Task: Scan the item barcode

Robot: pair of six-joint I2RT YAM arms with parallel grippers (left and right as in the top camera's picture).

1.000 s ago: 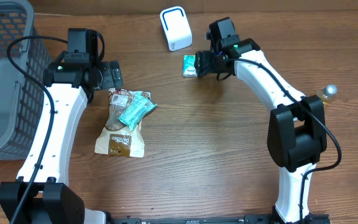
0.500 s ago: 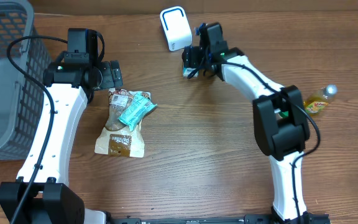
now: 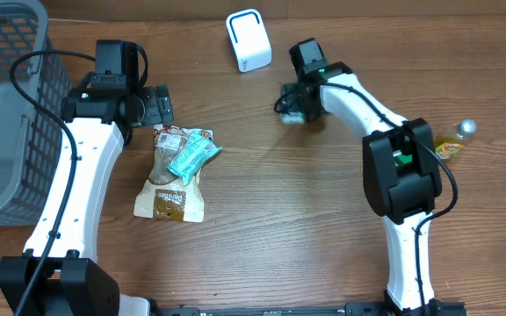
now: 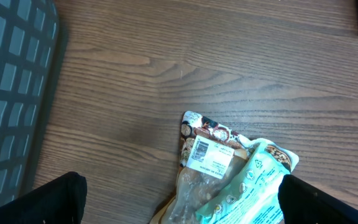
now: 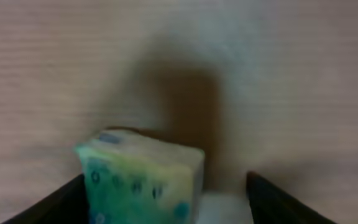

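The right gripper (image 3: 294, 105) has the small teal-green cardboard box (image 5: 138, 177) sitting between its fingers. It looks to be still resting on the wooden table (image 3: 323, 228), a bit below and right of the white rounded scanner (image 3: 249, 40). The wrist view's blurry though. The box is probably light and fairly stiff but crushable, so a gentle squeeze across the flat sides with the barcode face uncovered seems right. The left gripper (image 3: 159, 106) is spread wide, holding nothing.

Bare tabletop (image 3: 279, 219) is lying open in front of the white scanner (image 3: 249, 39); snack pouches (image 3: 176, 171) and gray basket (image 3: 25, 88) are crowding its left.
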